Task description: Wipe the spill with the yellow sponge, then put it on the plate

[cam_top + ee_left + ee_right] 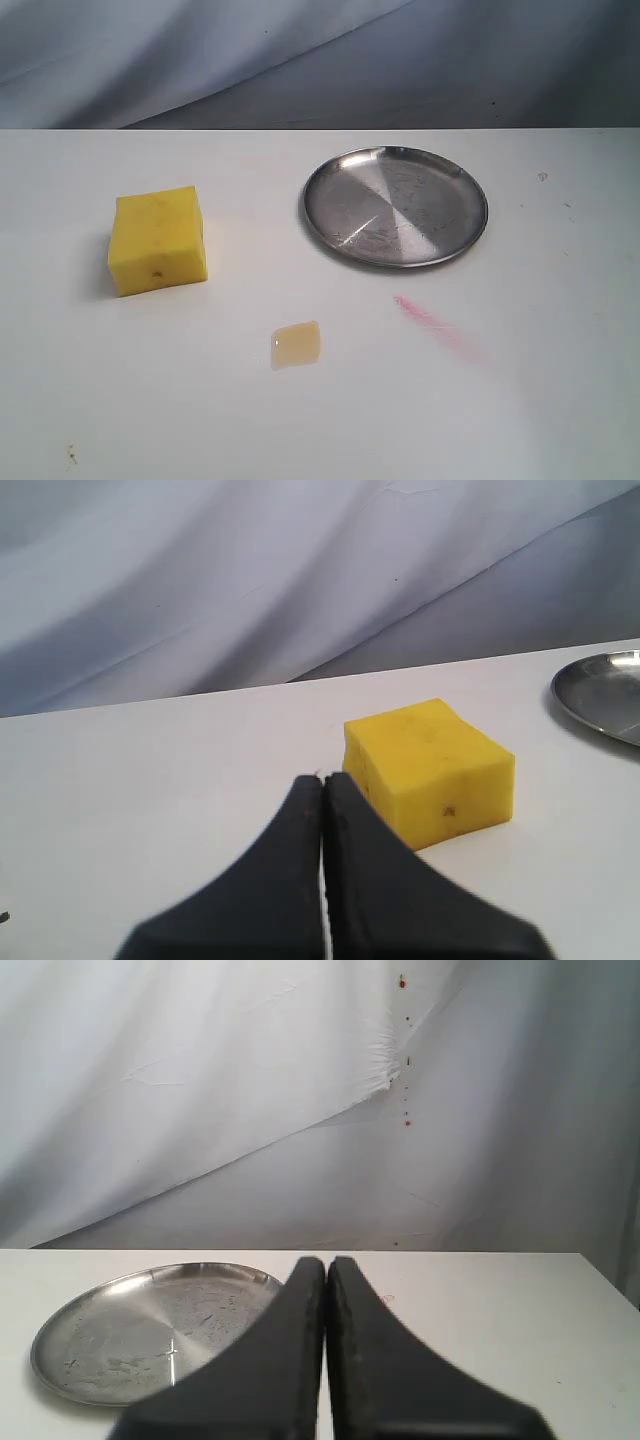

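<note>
White table (100, 400) under grey cloth (200, 50) bears a pink smear (440, 328)

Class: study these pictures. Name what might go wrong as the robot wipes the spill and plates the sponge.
1. The left pincer is shut, facing the sponge; unless it opens wide, it may shove the block away.
2. The spill is smaller than the sponge, so a wipe could miss or smear it.
3. The plate is shallow; the sponge might land on its rim.
</note>
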Motion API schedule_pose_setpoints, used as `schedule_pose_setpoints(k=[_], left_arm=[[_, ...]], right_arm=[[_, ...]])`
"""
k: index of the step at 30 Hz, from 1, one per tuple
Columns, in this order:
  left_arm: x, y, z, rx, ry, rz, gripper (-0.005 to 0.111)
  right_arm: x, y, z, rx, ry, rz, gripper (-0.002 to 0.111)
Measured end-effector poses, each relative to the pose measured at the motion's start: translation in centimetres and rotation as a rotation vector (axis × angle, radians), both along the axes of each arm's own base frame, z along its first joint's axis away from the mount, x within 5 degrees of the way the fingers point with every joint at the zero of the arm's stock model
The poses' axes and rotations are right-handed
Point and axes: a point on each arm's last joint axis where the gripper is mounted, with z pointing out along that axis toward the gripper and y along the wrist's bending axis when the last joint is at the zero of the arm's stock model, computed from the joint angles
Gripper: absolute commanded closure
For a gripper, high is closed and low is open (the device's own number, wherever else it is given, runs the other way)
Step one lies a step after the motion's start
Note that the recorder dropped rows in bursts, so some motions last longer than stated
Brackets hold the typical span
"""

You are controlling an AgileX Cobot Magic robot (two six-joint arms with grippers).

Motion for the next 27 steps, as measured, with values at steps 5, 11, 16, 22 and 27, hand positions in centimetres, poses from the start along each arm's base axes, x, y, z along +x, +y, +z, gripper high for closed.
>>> schedule_pose_setpoints(k=[5,11,16,22,27], left_arm=[[0.0,0.0,0.0,0.000,0.000,0.000,0.107],[0.0,0.0,0.0,0.000,0.000,0.000,0.107],[0.0,0.0,0.0,0.000,0.000,0.000,0.107],[0.0,0.0,0.0,0.000,0.000,0.000,0.107],[0.0,0.0,0.0,0.000,0.000,0.000,0.107]], right_arm=[[0.0,0.0,0.0,0.000,0.000,0.000,0.108],[0.0,0.0,0.2,0.035,-0.022,0.002,0.108],[0.0,-0.1,0.7,0.376,-0.016,0.023,0.108],[-0.3,0.1,3.0,0.456,0.002,0.054,0.108],[1.4,1.3,7.2,0.328,0.152,0.136,0.108]])
